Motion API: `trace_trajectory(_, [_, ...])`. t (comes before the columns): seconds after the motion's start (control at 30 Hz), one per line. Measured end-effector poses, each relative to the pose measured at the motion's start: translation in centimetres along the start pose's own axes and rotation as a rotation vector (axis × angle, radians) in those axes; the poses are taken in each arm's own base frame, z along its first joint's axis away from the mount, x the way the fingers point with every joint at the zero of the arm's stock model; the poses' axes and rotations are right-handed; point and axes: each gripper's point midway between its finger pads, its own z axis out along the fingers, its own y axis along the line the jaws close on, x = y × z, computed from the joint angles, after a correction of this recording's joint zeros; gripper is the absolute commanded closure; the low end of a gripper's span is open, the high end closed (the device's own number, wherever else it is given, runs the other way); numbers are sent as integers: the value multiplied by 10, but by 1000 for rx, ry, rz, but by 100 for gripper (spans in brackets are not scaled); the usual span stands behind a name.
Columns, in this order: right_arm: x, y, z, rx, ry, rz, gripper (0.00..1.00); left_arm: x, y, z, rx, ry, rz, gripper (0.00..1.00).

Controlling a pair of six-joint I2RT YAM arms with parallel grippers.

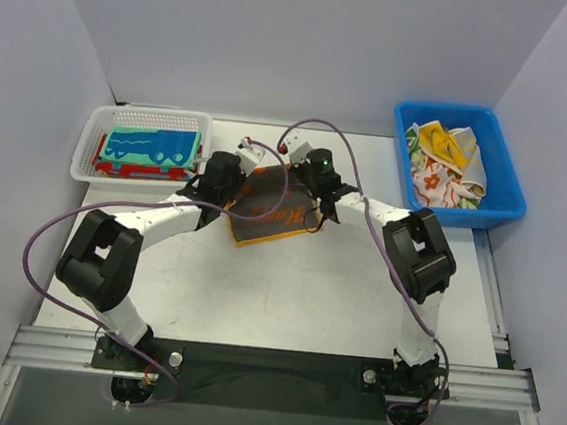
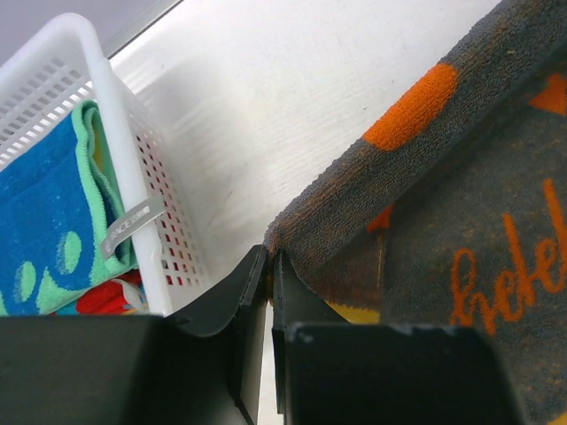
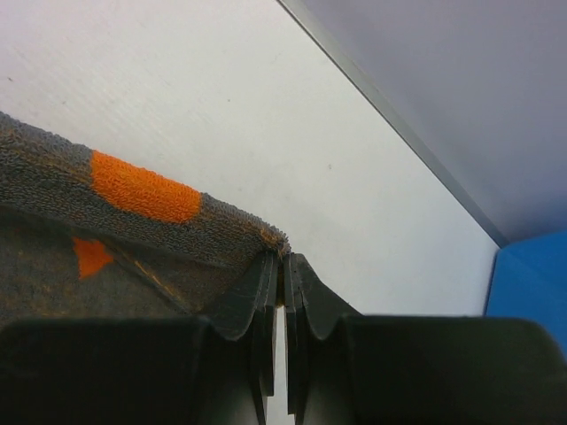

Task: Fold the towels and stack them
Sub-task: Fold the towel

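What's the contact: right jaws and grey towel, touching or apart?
Touching. Right wrist view: right jaws shut on a corner of the grey towel, cloth pinched between them.

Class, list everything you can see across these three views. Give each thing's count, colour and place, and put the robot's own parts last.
grey towel: one, grey with yellow border and orange lettering, mid-table, a corner pinched in each gripper
folded towels: at least two, teal-blue on top, red beneath, in the basket
basket: one, white mesh, far left
loose towels: several, count unclear, yellow, floral white and grey, crumpled in the bin
bin: one, blue, far right
table: one, white
cables: purple, looping along both arms
left gripper: one, black, shut on the towel's corner
right gripper: one, black, shut on another corner
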Motion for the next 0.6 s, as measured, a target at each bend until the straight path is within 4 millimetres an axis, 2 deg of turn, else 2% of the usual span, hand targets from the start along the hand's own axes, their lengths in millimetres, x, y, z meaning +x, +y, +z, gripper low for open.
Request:
trace_trajectory(0.17, [19, 11, 20, 27, -1, -72, 100, 6, -5, 11, 4, 0, 7, 100])
trace_trajectory(0.4, [26, 14, 17, 52, -39, -116, 100, 0, -6, 11, 16, -37, 20, 100])
trace_trajectory(0.6, [29, 21, 12, 39, -73, -132, 100, 15, -17, -7, 91, -60, 74, 100])
